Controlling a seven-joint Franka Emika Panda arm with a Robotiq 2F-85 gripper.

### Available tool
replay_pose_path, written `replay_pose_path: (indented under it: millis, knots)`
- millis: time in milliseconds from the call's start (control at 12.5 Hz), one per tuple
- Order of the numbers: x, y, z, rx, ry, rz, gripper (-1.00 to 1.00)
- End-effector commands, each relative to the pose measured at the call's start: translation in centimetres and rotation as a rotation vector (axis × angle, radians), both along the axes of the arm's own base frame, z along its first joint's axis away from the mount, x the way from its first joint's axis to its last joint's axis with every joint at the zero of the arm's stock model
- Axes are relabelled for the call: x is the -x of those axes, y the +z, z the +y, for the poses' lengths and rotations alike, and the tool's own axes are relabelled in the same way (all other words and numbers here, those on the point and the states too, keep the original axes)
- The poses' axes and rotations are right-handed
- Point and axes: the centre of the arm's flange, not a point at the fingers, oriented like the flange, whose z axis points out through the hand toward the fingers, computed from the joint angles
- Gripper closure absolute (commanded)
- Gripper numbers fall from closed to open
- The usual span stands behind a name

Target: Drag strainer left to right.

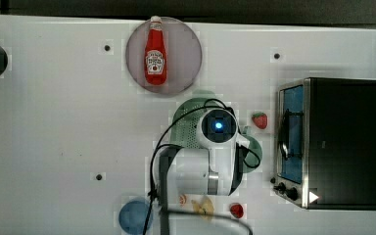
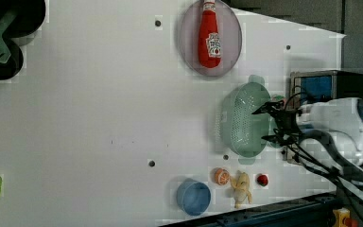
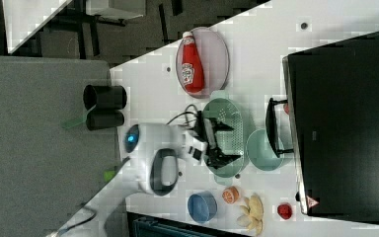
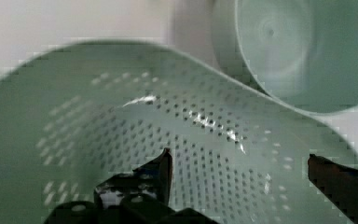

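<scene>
Wrist view: hand (image 4: 240,175) is hanging spread wide, gripping nothing, with the strainer (image 4: 121,140) sitting directly beneath it on the counter (image 2: 99,118). Risk: mint cup (image 4: 298,51) is sitting just beyond the hand; dragging carelessly could be shoving it along.

You'll find no words clear enough to read. The red ketchup bottle (image 1: 155,53), lying on the round plate (image 1: 186,54) at about 12 o'clock on the table in the top view, has a white label whose print is illegible. The toaster oven (image 1: 342,142) at 3 o'clock bears a small white triangle mark (image 1: 313,197).
</scene>
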Motion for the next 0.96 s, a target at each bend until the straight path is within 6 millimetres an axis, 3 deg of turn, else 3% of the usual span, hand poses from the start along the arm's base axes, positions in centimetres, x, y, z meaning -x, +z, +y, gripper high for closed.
replay_pose_path:
  millis: [80,320,640,800,960]
  knots:
    - [-3.1,12.7,0.4,-0.014,0.262,-0.095,-1.00]
    - [-2.1,22.9,0.9,-0.051,0.259,-0.049,-1.00]
    - [0.3,33.7,1.5,-0.094,0.294,-0.055,-1.00]
    - [1.6,36.8,1.7,-0.101,0.352,-0.029,-1.00]
    - [1.9,37.7,1.7,-0.100,0.353,-0.031,-1.00]
